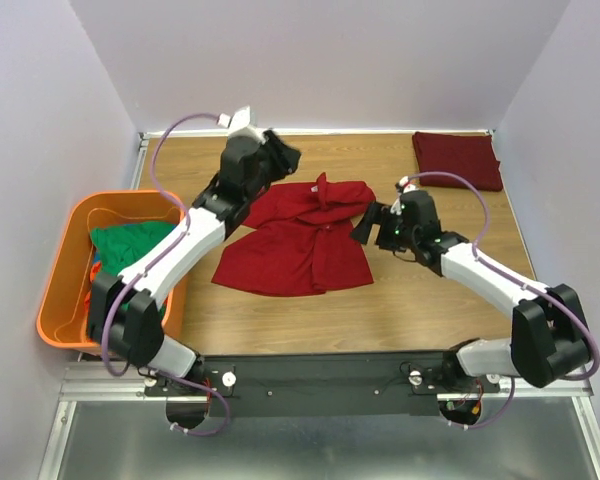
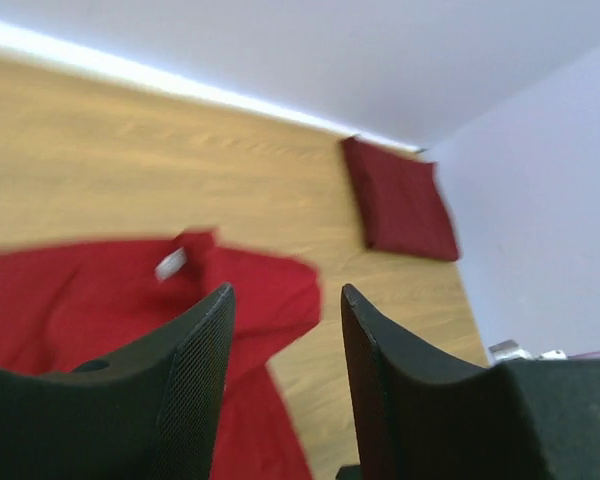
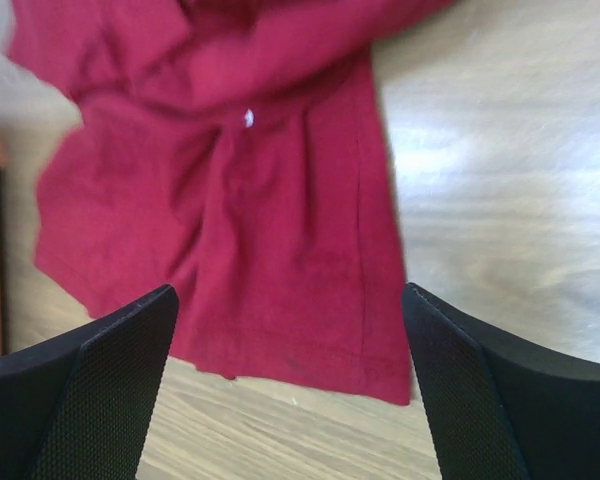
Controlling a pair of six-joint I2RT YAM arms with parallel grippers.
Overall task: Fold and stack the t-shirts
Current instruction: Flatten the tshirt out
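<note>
A bright red t-shirt (image 1: 298, 238) lies rumpled on the middle of the wooden table; it also shows in the left wrist view (image 2: 100, 300) and the right wrist view (image 3: 250, 210). A dark maroon t-shirt (image 1: 457, 159) lies folded at the far right corner, also in the left wrist view (image 2: 398, 200). A green t-shirt (image 1: 130, 243) sits in the orange tub (image 1: 60, 290). My left gripper (image 1: 280, 157) is open and empty above the red shirt's far edge. My right gripper (image 1: 370, 224) is open and empty at the shirt's right edge.
The orange tub stands at the table's left edge, beside my left arm. Lilac walls close in the back and both sides. A metal rail (image 1: 320, 385) runs along the near edge.
</note>
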